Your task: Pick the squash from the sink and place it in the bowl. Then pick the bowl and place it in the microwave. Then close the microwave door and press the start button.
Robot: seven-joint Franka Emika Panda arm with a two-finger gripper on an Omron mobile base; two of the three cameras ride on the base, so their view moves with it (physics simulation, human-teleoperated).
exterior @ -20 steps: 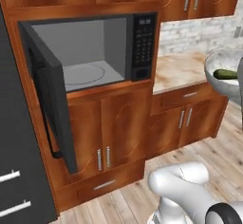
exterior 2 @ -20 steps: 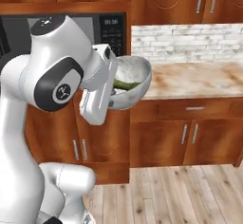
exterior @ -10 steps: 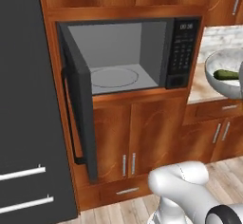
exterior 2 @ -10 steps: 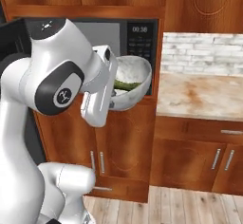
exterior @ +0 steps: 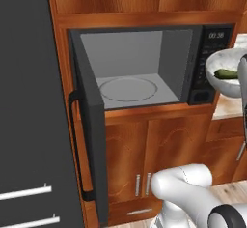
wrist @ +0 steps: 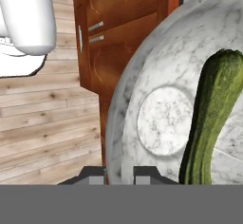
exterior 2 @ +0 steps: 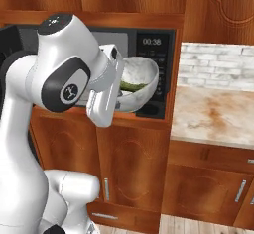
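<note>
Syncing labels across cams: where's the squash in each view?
Left base view: the squash lies in the bowl at the right edge, beside the microwave keypad.
Right base view: centre, inside the bowl, in front of the keypad, partly behind the arm.
Hand view: right side, running top to bottom across the bowl's inside; the tool grips the rim.
Shared landmark: the microwave's keypad panel.

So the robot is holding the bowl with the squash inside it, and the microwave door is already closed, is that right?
Not quite. The microwave door is open, swung out to the left, so the left base view shows the grey inside and the turntable. The rest holds: the pincer holds the bowl by its rim, with the squash lying inside.
</note>
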